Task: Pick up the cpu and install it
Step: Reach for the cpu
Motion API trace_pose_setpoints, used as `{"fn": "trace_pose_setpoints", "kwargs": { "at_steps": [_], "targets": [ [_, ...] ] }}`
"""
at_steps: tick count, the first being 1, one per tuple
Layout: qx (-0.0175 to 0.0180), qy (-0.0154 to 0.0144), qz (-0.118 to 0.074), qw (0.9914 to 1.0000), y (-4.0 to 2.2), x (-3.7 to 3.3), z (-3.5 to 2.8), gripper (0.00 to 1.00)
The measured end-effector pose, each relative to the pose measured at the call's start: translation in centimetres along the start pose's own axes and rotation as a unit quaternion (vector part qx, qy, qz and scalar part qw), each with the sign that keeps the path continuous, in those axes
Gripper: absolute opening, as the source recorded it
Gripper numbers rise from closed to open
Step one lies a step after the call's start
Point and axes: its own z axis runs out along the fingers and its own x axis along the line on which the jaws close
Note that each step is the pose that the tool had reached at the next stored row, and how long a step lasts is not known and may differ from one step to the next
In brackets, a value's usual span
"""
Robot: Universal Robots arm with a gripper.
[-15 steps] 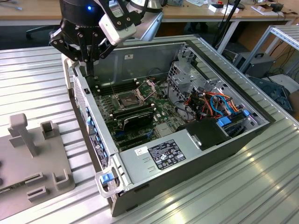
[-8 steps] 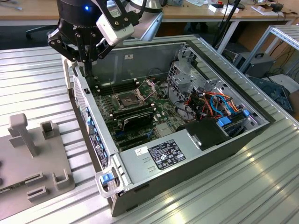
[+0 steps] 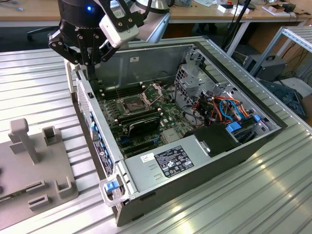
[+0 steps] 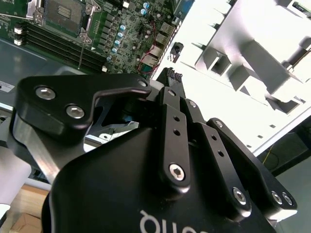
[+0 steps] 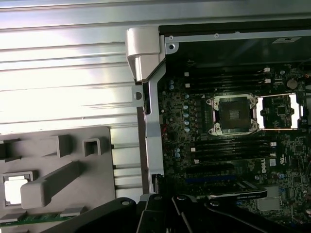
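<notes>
The cpu (image 5: 12, 188) lies flat in a square recess of the grey fixture tray (image 5: 73, 145) – a bright silver square seen in the first wrist view, with a grey bar-shaped post of the tray just beside it. The tray (image 3: 44, 165) rests on the ribbed metal worktop (image 3: 39, 78), next to the open computer case (image 3: 146, 58) on the exterior view's left. The black pincer (image 3: 90, 72) hangs above the case's side wall nearest the tray, toward the case's far end, pointing down. Its fingers are drawn together, and nothing shows between them; the second wrist view shows the pincer (image 4: 171, 77) from behind, its linkages converging toward the tips. It touches neither the cpu nor the tray and is well apart from the chip. Inside the case the motherboard lies face up – the dark square socket (image 3: 132, 103) sits near its middle with its centre bare, memory slots running along both sides of it. The shiny retention frame (image 3: 155, 91) is swung open and stands beside the socket. In the first wrist view the socket (image 5: 232, 113) and the opened frame (image 5: 279, 110) sit side by side. A black box and bundled coloured cables fill the case's end on the exterior view's right.
</notes>
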Motion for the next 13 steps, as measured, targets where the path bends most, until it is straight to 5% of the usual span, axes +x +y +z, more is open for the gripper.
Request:
{"fn": "trace_pose_setpoints", "kwargs": {
  "at_steps": [13],
  "targets": [
    [-0.0001, 0.0, 0.0, 1.0, -0.07, 0.98, -0.02, 0.11]
  ]
}}
